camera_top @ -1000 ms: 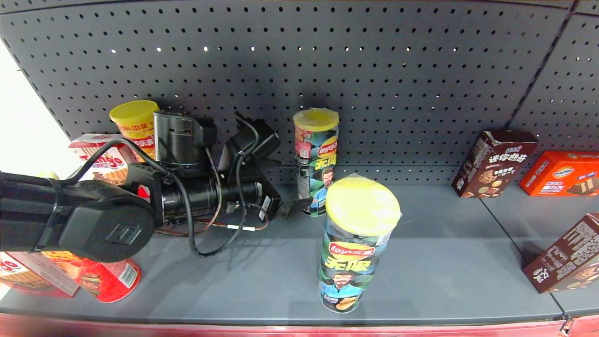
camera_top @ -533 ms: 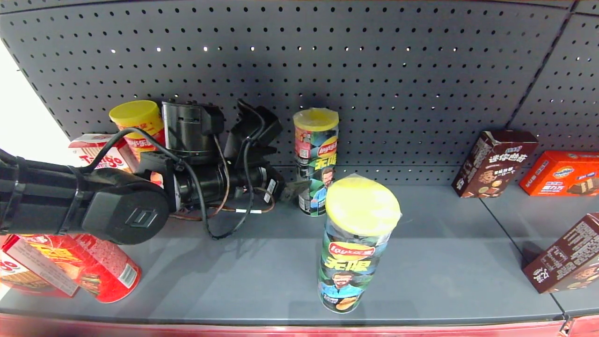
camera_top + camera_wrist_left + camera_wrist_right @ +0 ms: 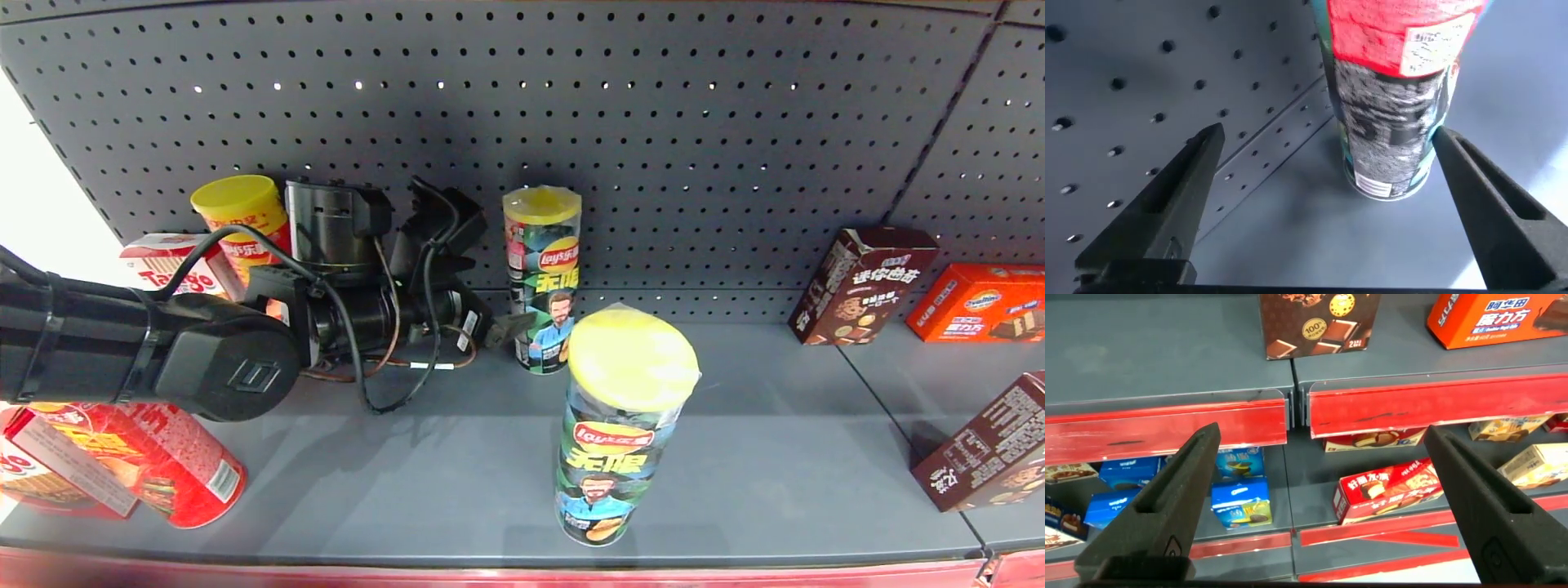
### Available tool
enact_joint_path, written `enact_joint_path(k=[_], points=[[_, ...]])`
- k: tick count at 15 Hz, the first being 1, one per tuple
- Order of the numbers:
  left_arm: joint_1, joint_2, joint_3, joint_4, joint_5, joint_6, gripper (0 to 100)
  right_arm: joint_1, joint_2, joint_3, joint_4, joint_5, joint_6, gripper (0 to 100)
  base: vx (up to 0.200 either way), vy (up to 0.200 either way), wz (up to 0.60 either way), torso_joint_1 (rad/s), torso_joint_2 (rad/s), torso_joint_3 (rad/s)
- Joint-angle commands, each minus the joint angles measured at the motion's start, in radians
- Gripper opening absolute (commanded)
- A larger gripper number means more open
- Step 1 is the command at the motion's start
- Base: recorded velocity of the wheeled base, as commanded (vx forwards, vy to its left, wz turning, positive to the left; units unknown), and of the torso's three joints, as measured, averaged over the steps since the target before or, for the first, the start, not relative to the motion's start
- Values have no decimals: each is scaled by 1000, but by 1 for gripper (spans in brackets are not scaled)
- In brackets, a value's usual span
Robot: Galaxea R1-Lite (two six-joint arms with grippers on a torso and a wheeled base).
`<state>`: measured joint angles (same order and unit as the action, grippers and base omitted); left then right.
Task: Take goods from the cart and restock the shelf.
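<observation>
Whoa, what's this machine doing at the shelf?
A robot is restocking a shop shelf. Its left gripper is open, one finger touching a chips can that stands upright at the back by the pegboard. A second can of the same kind stands near the front edge.

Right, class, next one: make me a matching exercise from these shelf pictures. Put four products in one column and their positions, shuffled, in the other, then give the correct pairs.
Things
1. rear chips can
2. front chips can
3. red can
4. orange box

Places
A. upright at the front left of the shelf
B. upright at the back, close to the pegboard
C. far right, towards the back
D. upright near the front edge, around the middle

Pairs: 1-B, 2-D, 3-A, 4-C
</observation>
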<state>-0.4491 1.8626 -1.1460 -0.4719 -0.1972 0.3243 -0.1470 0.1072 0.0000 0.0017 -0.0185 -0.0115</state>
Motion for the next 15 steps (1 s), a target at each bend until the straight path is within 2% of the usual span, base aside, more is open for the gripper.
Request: enact_joint_path(k=[1,9,11,13,15], points=[[4,0,2,-1,-1,-1,100,1,2,0,0,0,-1,100,0,0,0,0,0,0],[41,-5,11,-2,-1,1,100,1,2,0,0,0,-1,100,0,0,0,0,0,0],[38,-19,35,-30,-2,1,100,1,2,0,0,0,-1,100,0,0,0,0,0,0],[40,-57,103,-90,2,4,100,1,2,0,0,0,-1,100,0,0,0,0,0,0],[40,-83,137,-93,32,6,100,1,2,0,0,0,-1,100,0,0,0,0,0,0]])
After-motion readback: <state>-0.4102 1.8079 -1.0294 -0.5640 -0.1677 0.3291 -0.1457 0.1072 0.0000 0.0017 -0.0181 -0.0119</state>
